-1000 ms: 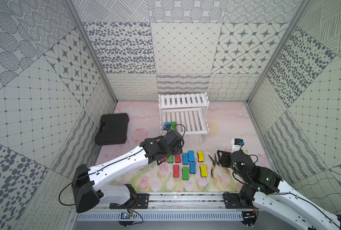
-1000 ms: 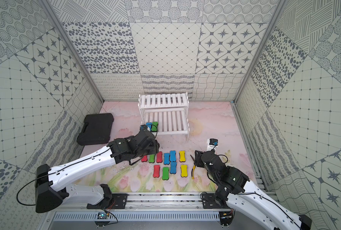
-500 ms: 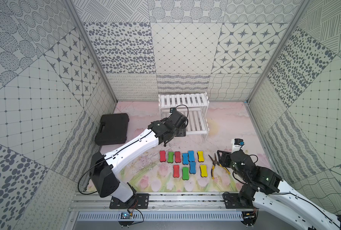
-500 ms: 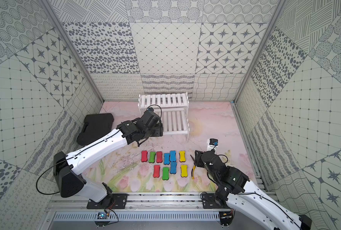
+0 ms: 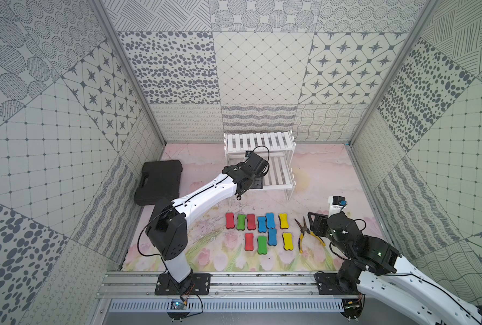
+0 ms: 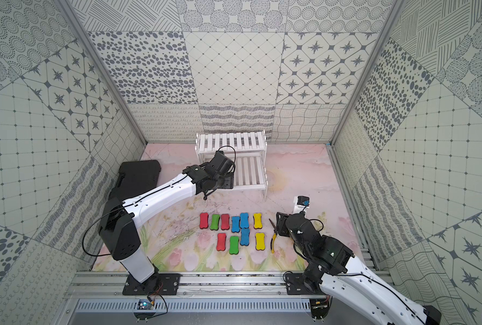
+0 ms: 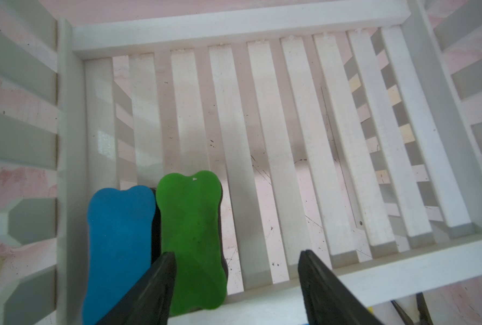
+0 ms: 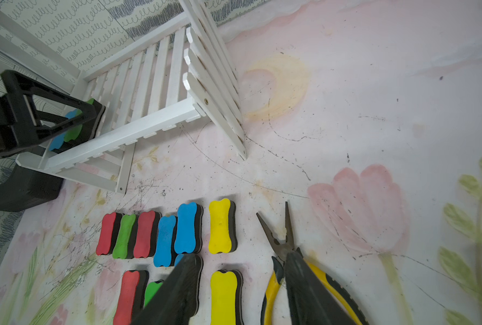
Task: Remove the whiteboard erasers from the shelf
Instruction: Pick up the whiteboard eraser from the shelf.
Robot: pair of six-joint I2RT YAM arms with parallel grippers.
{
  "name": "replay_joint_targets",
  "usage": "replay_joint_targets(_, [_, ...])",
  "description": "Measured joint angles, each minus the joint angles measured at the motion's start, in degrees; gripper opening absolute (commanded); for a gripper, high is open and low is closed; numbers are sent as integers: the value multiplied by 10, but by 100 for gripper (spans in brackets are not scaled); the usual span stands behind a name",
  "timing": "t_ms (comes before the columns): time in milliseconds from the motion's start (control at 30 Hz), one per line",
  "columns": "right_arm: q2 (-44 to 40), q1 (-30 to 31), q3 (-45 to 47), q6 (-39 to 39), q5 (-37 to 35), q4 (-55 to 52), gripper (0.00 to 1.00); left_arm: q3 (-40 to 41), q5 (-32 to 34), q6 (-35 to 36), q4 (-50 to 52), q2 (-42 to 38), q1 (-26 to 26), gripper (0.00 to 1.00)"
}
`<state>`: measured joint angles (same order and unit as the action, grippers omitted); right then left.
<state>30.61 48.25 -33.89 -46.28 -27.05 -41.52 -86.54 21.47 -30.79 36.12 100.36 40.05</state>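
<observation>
The white shelf (image 5: 259,142) stands at the back. On its lower tier a blue eraser (image 7: 118,247) and a green eraser (image 7: 192,225) lie side by side against the rail. My left gripper (image 7: 237,253) hangs open just above them, one finger over the green eraser's edge, holding nothing. In both top views that gripper (image 5: 258,183) hides these two. Several more erasers (image 5: 258,223) lie in two rows on the table in front. My right gripper (image 8: 239,256) is open and empty, well above the table between the yellow erasers (image 8: 220,225) and the pliers.
Yellow-handled pliers (image 5: 304,233) lie just right of the eraser rows, under my right gripper (image 5: 315,225). A black plastic case (image 5: 159,181) sits at the left wall. The shelf's side rails (image 8: 214,84) and front bar (image 7: 346,278) stand close around the left gripper.
My left arm has swung from the eraser rows on the table back to the shelf's lower tier and now covers the blue and green erasers. The right arm has not moved.
</observation>
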Motion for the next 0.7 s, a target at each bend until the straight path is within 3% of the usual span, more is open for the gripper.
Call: replay_joint_targets(700, [-6, -4, 0, -2, 0, -11, 55, -20, -17, 5, -14, 4, 1, 68])
